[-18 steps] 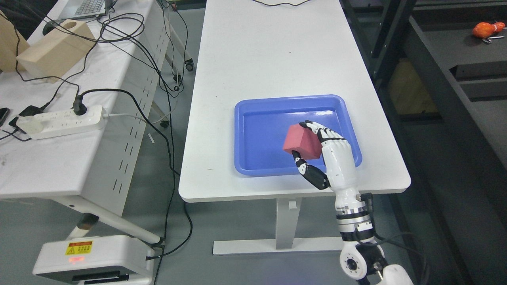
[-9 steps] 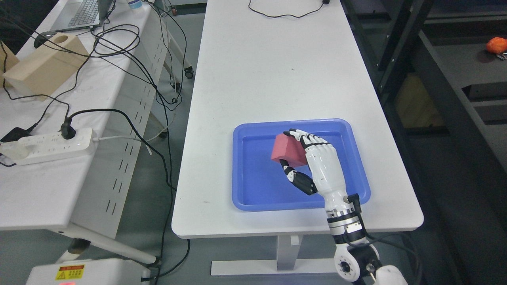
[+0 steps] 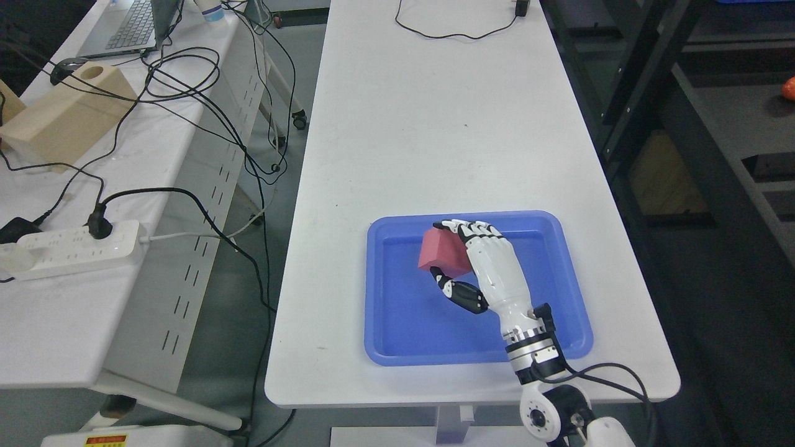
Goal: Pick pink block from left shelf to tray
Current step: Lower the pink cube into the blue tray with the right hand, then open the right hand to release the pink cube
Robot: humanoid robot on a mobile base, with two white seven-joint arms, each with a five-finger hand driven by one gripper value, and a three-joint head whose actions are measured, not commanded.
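A pink block [image 3: 440,252] is held in my right hand [image 3: 448,254], whose white and black fingers [image 3: 463,227] curl over its top while the thumb [image 3: 458,293] presses from below. The hand and block are over the inside of the blue tray [image 3: 404,329], toward its far middle. Whether the block touches the tray floor cannot be told. The tray sits near the front end of the white table [image 3: 435,124]. My right arm [image 3: 534,366] comes up from the bottom edge. The left arm does not show.
A second white table [image 3: 74,298] at left carries a power strip [image 3: 68,248], tangled cables [image 3: 186,68], a wooden box [image 3: 62,118] and a laptop [image 3: 124,28]. A black cable [image 3: 453,34] lies at the far end of the main table. Dark shelving [image 3: 714,124] stands at right.
The camera view has shifted, so the table and tray sit lower in the picture. Relative to the tray, my right hand with the block has moved farther inward, from the near right part toward the middle.
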